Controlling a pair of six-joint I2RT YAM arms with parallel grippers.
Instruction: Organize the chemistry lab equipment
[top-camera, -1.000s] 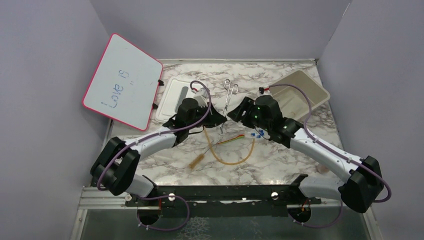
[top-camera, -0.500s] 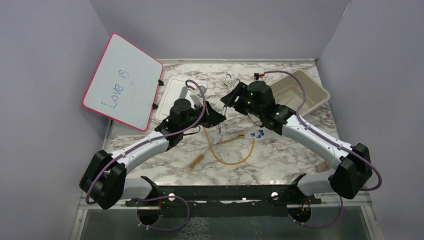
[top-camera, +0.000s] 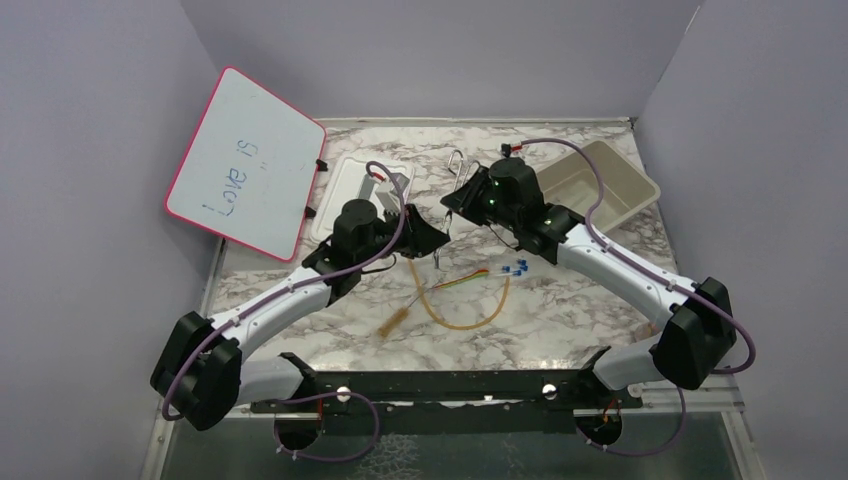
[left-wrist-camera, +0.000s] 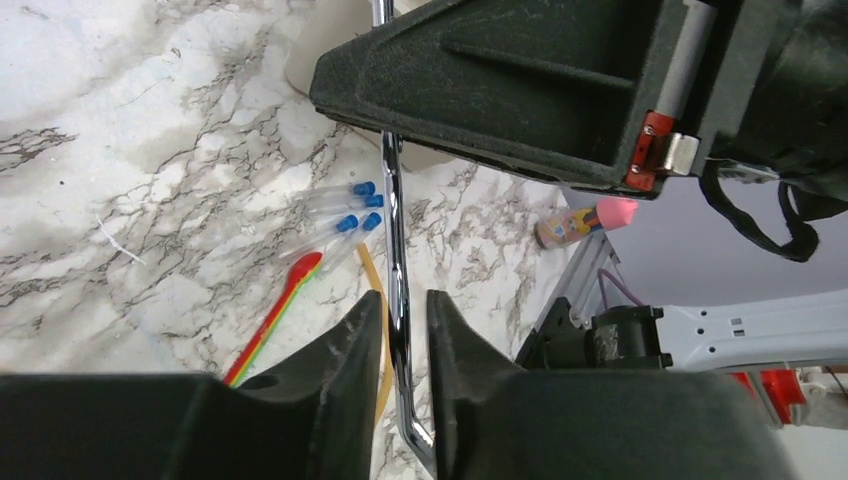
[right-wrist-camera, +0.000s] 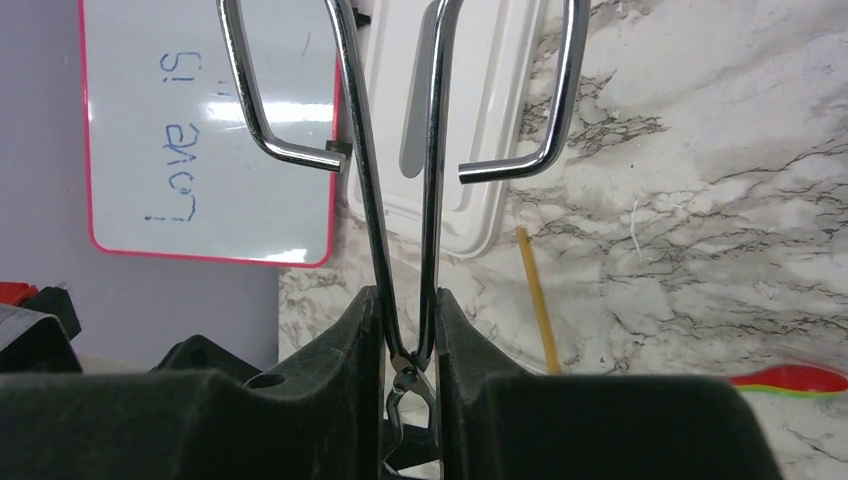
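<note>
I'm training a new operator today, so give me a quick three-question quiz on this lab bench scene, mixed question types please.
1. True or false: the left end effector and the right end effector are both shut on the silver tongs.
2. Where on the table does the beige bin sit? A) far right corner B) near left corner C) centre
3. Fill in: the whiteboard has a ___ frame.
Key: 1 false; 2 A; 3 pink.

Whiteboard (top-camera: 245, 165): blue handwritten "Love is".
</note>
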